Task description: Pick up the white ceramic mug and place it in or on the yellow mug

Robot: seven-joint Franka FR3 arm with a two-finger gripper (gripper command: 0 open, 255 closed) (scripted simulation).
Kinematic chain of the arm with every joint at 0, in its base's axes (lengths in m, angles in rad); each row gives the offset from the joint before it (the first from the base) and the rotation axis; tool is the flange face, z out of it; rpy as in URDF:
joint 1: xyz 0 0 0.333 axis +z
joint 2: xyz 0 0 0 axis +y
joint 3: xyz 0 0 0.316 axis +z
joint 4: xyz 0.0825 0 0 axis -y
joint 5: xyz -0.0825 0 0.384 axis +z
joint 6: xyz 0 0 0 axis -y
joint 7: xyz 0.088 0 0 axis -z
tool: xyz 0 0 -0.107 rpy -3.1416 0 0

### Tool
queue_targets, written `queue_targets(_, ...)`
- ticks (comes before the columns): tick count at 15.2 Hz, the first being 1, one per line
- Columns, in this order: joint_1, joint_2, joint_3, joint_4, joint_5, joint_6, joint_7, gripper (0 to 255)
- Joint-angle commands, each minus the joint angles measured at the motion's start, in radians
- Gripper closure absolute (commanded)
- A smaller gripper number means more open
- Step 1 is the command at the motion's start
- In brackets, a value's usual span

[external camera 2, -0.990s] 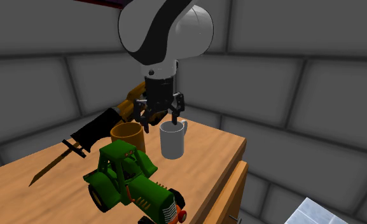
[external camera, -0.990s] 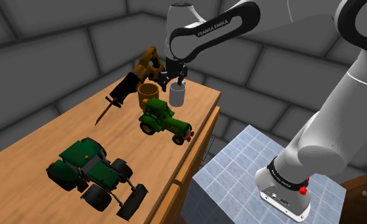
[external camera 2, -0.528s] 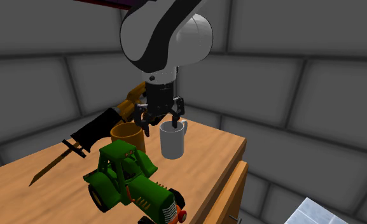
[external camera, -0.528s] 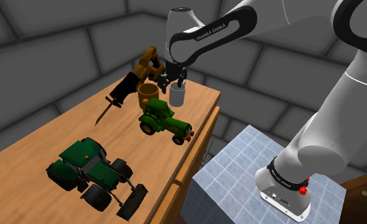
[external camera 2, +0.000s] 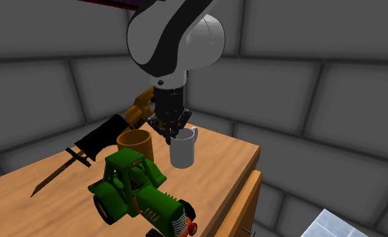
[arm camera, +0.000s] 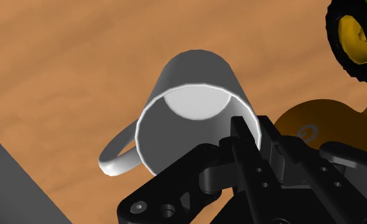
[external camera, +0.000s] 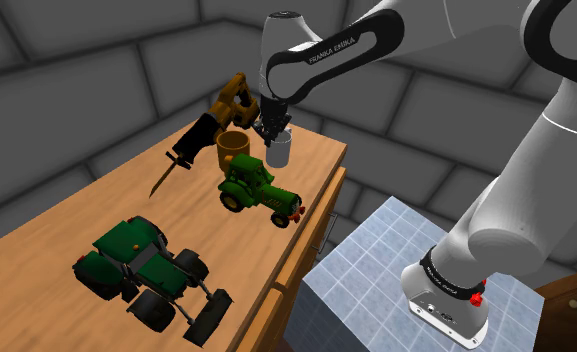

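Observation:
A white-grey mug (external camera: 280,154) (external camera 2: 183,152) stands upright on the wooden table (external camera: 306,170), its handle turned away from the orange-brown mug (external camera: 232,146) (external camera 2: 135,144) beside it. My black gripper (external camera: 272,134) (external camera 2: 170,134) comes straight down from above and is shut on the white mug's rim, on the side nearest the orange-brown mug. In the wrist view the gripper (arm camera: 255,137) pinches the mug (arm camera: 194,95) wall, one finger inside and one outside, with the orange-brown mug (arm camera: 322,124) just beyond.
A small green toy tractor (external camera: 259,190) (external camera 2: 138,192) stands close in front of both mugs. A larger green tractor (external camera: 146,265) sits nearer the table's front. A yellow-black saw (external camera: 208,125) lies behind the mugs. The table edge runs beside the tiled stand (external camera: 376,280).
The fingers, spread wide over the white mug before, have closed onto its rim. The hand sank slightly; the mug stays on the table.

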Motion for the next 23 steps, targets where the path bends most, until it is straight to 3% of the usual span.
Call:
queue_targets(1, 0.0, 0.0, 0.0, 0.0, 0.0, 0.0, 0.0, 255)
queue_targets(4, 0.0, 0.0, 0.0, 0.0, 0.0, 0.0, 0.0, 255)
queue_targets(23, -0.002, -0.094, 0.002, 0.149, 0.022, -0.242, -0.019, 255)
